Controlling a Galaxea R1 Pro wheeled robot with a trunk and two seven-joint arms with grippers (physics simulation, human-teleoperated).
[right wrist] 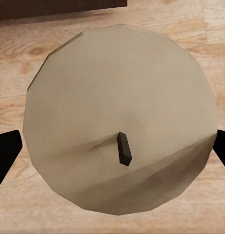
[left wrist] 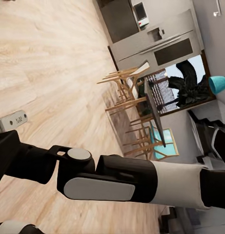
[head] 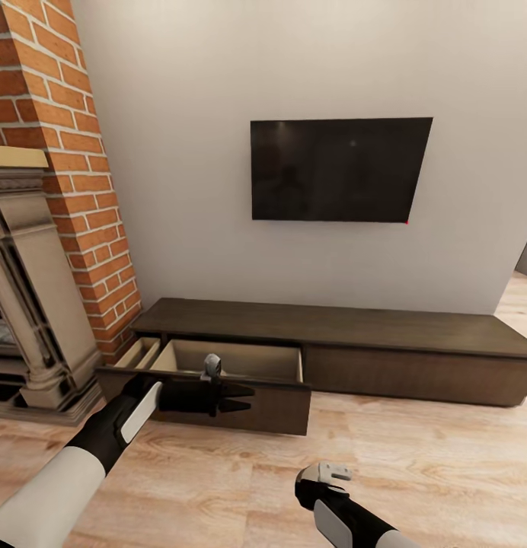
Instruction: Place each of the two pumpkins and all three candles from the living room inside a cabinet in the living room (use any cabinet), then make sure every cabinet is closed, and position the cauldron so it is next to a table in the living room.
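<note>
One drawer of the cabinet (head: 336,346) stands pulled out at its left end, and its pale inside is in view from my head camera. The cabinet itself is long, low and dark brown, and it runs along the far wall under the black TV screen (head: 338,169). At its left is a red brick column (head: 73,152) with a stone fireplace surround (head: 35,304) nearer to me. My left gripper (head: 237,398) is stretched in front of the open drawer, level with its dark front panel, and its two fingers point to the right; they look close together with nothing between them, but I cannot tell for sure if they touch. My right gripper (head: 332,473) is low in the near part of the scene, over the wooden floor (head: 416,464), well apart from the cabinet. In the right wrist view, a candle (right wrist: 119,117) is seen from its top, a cream round face with a small dark wick (right wrist: 124,148), and my right gripper's black fingers (right wrist: 5,156) stand at its two sides, clamped on it. The dark edge of the cabinet shows just beyond the candle there. The left wrist view looks back over the floor to a dining table with wooden chairs (left wrist: 136,112) and crosses my right arm (left wrist: 132,180).
</note>
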